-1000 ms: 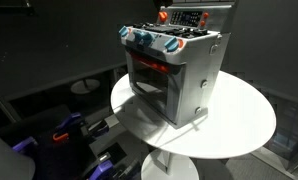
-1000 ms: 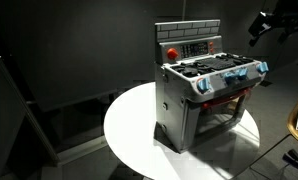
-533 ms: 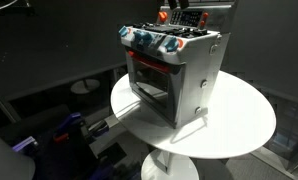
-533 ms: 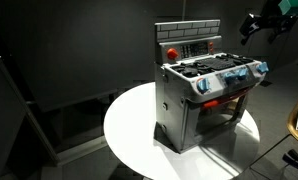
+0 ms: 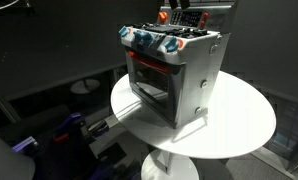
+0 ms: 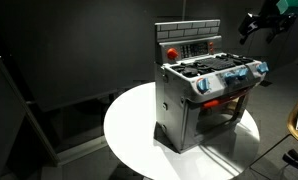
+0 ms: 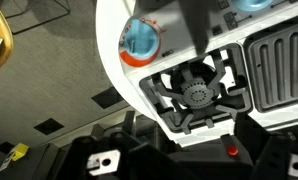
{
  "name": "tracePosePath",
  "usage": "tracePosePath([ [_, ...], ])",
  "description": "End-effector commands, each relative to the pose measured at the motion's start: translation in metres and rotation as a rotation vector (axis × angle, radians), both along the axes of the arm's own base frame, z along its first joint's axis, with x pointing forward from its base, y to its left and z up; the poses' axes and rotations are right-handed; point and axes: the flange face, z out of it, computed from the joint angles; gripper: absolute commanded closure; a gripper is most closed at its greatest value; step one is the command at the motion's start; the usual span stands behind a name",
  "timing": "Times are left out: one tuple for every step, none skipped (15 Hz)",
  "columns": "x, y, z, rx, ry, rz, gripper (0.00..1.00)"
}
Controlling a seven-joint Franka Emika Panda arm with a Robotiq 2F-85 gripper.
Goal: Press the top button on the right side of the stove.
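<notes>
Silver-bodied toy stove (image 6: 174,110) on the round white counter (image 6: 124,125), below the end effector (image 6: 252,27) and off to one side of it, well apart in an exterior view. Hangs in the air there, touching nothing, about level with the raised back panel (image 6: 189,33) or a little above it. Cannot tell from any view whether wide or narrow at the fingers: too small and dark from outside, and only blurred dark shapes at the edges of the wrist view. Holds nothing, as far as can be made out. Looking down from the wrist: a blue-and-red knob (image 7: 141,40) and a black burner (image 7: 197,95) in sight beneath, so pointed at the stove's top. Nothing of the task done so far, judging by the gap: no button touched. Left to do: pick out the top button on the right side, which is hard to make out here (two small red buttons show at the right of the panel, one above the other), then close the distance, bring the tip down and in, and push.
</notes>
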Motion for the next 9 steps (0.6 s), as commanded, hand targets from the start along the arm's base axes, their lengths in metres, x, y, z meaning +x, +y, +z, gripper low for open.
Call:
tracePosePath([
  [0.012, -0.006, 0.002, -0.009, -0.057, -0.032, 0.00],
  [0.015, -0.007, 0.000, -0.014, -0.076, -0.036, 0.00],
  [0.020, -0.008, -0.002, -0.016, -0.088, -0.037, 0.00],
  [0.023, -0.009, -0.004, -0.015, -0.098, -0.037, 0.00],
  [0.028, -0.009, -0.007, -0.015, -0.102, -0.038, 0.00],
  [0.032, -0.011, -0.010, -0.015, -0.113, -0.039, 0.00],
  [0.037, -0.012, -0.014, -0.015, -0.115, -0.044, 0.00],
  [0.042, -0.014, -0.017, -0.018, -0.123, -0.046, 0.00],
  [0.047, -0.017, -0.020, -0.019, -0.125, -0.054, 0.00],
])
